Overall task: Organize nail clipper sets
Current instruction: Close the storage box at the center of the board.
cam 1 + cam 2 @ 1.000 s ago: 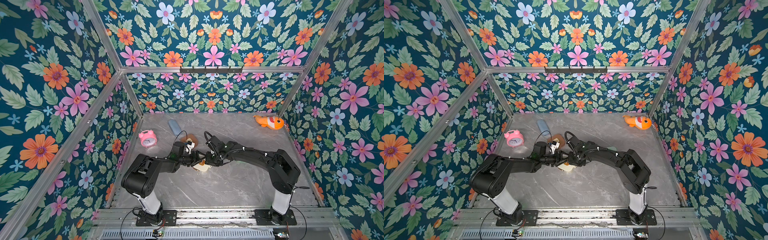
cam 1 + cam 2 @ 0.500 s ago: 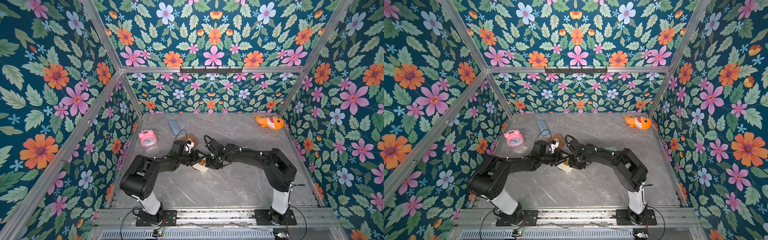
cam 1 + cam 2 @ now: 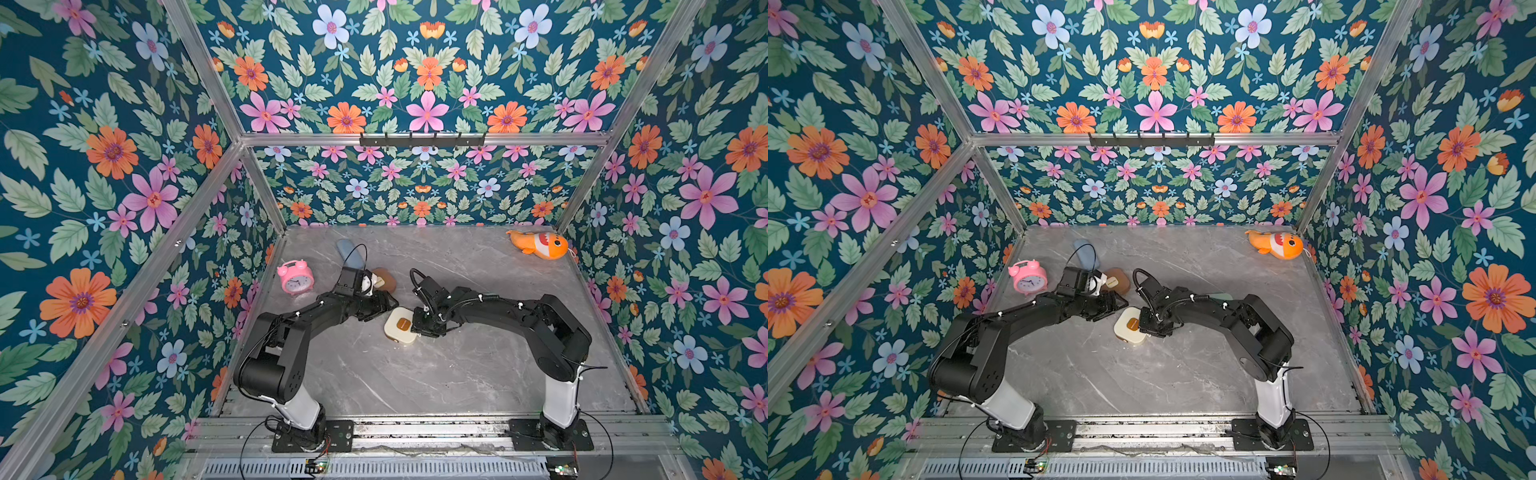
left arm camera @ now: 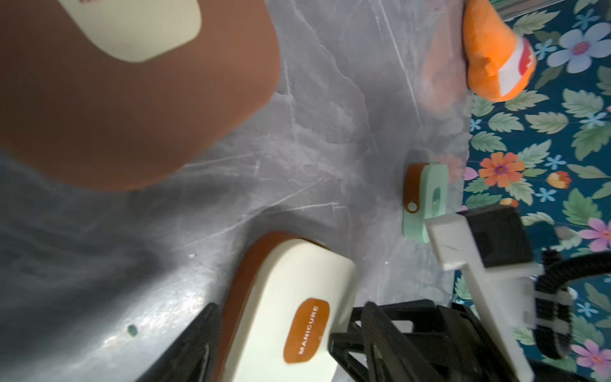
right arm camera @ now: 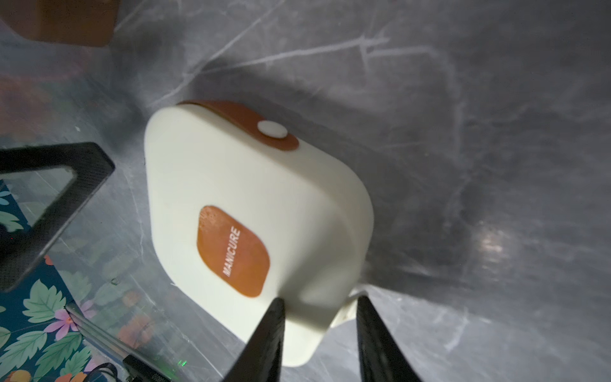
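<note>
The cream nail clipper case (image 3: 400,327) (image 5: 251,205) lies shut on the marble floor, its brown "MANICURE" label up. My right gripper (image 3: 419,326) (image 5: 322,317) is part open about its corner, one finger on the lid and one against the lower edge. The left gripper (image 3: 390,306) (image 4: 291,327) stands open at the case's other end, with a fingertip (image 5: 82,172) a little apart from it. Just behind the left gripper lies the brown case (image 3: 384,279) (image 4: 115,115). The mint green case (image 4: 426,198) (image 3: 1220,296) sits shut behind the right arm. No loose clippers show.
A pink alarm clock (image 3: 295,277) stands by the left wall, with a blue oblong pouch (image 3: 348,252) behind it. An orange fish plush (image 3: 538,244) lies in the back right corner. Flowered walls enclose the floor (image 3: 415,374) on three sides.
</note>
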Available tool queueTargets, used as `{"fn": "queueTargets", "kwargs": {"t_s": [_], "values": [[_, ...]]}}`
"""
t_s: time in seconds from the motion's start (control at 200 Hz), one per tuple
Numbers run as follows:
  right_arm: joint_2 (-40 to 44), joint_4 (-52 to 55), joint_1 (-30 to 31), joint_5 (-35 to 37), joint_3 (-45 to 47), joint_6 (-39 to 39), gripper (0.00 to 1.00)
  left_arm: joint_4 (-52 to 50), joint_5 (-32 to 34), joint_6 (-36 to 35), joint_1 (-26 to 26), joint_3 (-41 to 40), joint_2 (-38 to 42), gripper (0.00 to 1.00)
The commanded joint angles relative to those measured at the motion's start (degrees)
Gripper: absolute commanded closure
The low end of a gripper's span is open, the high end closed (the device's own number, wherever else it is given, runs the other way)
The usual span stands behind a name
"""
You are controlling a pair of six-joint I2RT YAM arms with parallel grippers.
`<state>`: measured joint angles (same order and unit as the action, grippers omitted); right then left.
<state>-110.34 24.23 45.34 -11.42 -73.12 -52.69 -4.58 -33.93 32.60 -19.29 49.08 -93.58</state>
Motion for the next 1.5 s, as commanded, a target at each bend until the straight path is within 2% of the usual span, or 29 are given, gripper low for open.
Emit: {"fn": "queueTargets", "kwargs": {"t_s": [0.0,0.11,0.28,0.445,0.58,0.675,0.75,0.845,0.975,1.165,1.24,1.345,1.41,1.495], "values": [[-0.67,0.36,0.01,1.05,0.04,-0.22,0.63,-5.78,3.71,-5.09,0.25,1.14,-1.21,0.29],[-0.69,0.04,0.01,1.01,0.62,-0.27,0.63,-3.91,2.58,-5.57,0.28,1.55,-3.13,0.29],[-2.06,-1.84,0.05,0.24,1.4,-0.58,0.63,1.59,-3.71,-4.05,-1.86,1.4,-5.14,0.29],[-3.56,-8.63,0.02,-3.68,2.01,-0.75,0.63,5.3,-7.54,-0.18,-7.39,-1.55,-7.31,0.45],[-2.89,-11.32,0.01,-4.62,1.98,-1.19,0.62,10.16,-7.3,4.21,-8.92,-6.67,-6.51,0.46],[-2.19,-9.95,-0.06,-3.76,1.8,-1.11,0.62,4.87,-3.08,1.9,-8.6,-5.03,-5.59,0.43],[-1.02,-7.81,-0.25,-2.51,1.94,-0.59,0.6,-0.19,0.7,0.01,-7.7,-1.99,-4.74,0.35],[1.51,-5.25,-0.43,-0.1,2.86,0.33,0.54,-5.21,4.69,-1.66,-5.09,2.0,-3.41,0.29],[5.88,-2.64,-0.43,3.09,4.59,2.19,0.46,-10.96,9.06,-4.3,-0.83,7.67,-1.09,0.26],[13.96,3.92,-0.77,11.38,5.84,6.75,0.38,-12.54,11.26,-8.69,2.05,12.21,5.62,0.25],[19.0,6.21,-1.58,16.92,6.64,8.95,0.38,-10.21,13.73,-10.9,2.06,11.88,10.8,0.2],[26.87,6.75,-3.78,25.65,8.54,12.37,0.37,-4.75,21.43,-14.15,2.06,9.41,21.08,0.11],[32.3,4.72,-5.17,31.4,10.04,16.04,0.35,-2.72,29.5,-16.19,2.04,8.5,26.69,0.02],[38.86,-0.28,-7.99,31.47,11.51,22.07,0.3,2.9,39.79,-22.25,1.93,5.9,32.4,0.01]]}}
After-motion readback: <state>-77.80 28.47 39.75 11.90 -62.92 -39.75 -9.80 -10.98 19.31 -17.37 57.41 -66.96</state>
